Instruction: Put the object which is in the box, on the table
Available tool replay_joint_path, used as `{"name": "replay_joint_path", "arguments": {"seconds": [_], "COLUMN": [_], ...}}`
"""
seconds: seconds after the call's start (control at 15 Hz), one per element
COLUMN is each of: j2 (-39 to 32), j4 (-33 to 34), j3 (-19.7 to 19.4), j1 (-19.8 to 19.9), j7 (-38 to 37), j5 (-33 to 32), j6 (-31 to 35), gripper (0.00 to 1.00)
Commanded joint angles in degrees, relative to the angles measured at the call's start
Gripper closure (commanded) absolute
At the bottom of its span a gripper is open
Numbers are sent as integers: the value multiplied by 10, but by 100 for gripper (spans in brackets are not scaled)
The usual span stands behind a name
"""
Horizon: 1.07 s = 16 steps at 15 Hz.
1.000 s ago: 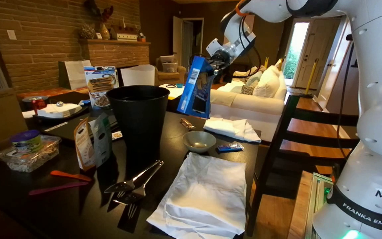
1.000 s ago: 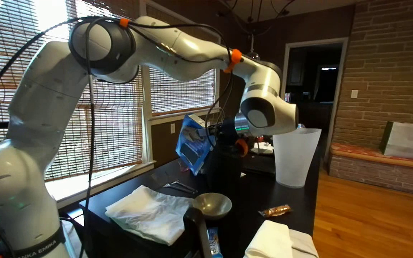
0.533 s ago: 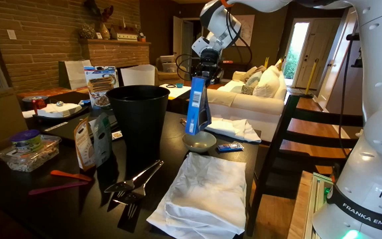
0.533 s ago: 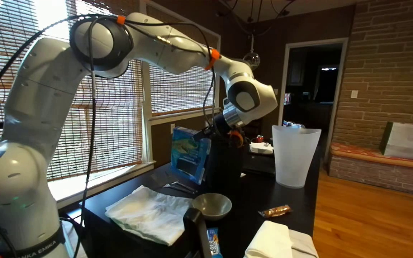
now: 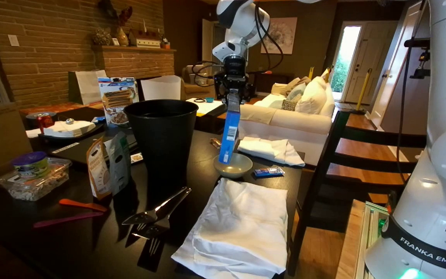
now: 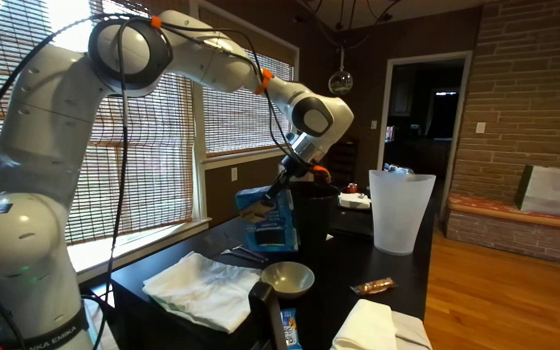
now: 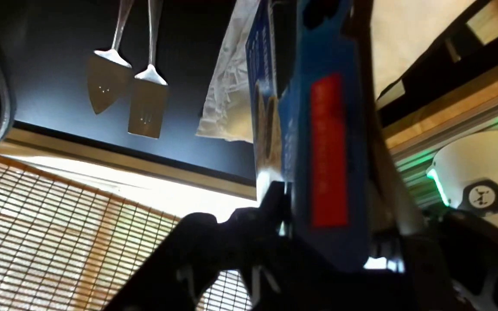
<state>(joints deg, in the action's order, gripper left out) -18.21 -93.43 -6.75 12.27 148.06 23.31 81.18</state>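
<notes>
Now the blue box hangs directly beneath the gripper, close to upright, with the jaws clamped on its upper part. Over the past second it has come down from a higher, more slanted pose and turned, so that an exterior view gets little more than its narrow side. That suggests the approach is nearly over: the box is probably being set so that its contents can come out onto the table below the gripper. Nothing is seen dropping from it, so I take that step as lying ahead; whether its lower end gapes I cannot tell, nor how much room is left beneath.

Farther out, the black bin stands off to one side of the gripper. In an exterior view the foot of the box overlaps the bowl, lower than the gripper; yet an exterior view that takes in the frosted bin, well apart from the gripper, shows box and bowl separate, so that overlap is only a matter of sight lines. The wrist view alone gives the red panel on the narrow side of the box between the jaws.
</notes>
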Motion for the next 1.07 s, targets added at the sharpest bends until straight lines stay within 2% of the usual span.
{"name": "replay_joint_path", "arguments": {"seconds": [0.0, 0.33, 0.4, 0.53, 0.73, 0.8, 0.87, 1.0], "j2": [60, 101, 110, 120, 132, 100, 101, 97], "j4": [-63, -140, -150, -185, -228, -180, -188, -188], "j3": [13, 26, 89, 75, 100, 76, 77, 74], "j1": [-10, -27, 6, -14, -12, -32, -34, -37], "j7": [49, 105, 75, 101, 95, 75, 71, 70], "j5": [-50, -80, -92, -95, -121, -97, -99, -99], "j6": [89, 246, 283, 355, 462, 405, 416, 414], "gripper": [91, 91, 91, 91, 91, 91, 66, 66]}}
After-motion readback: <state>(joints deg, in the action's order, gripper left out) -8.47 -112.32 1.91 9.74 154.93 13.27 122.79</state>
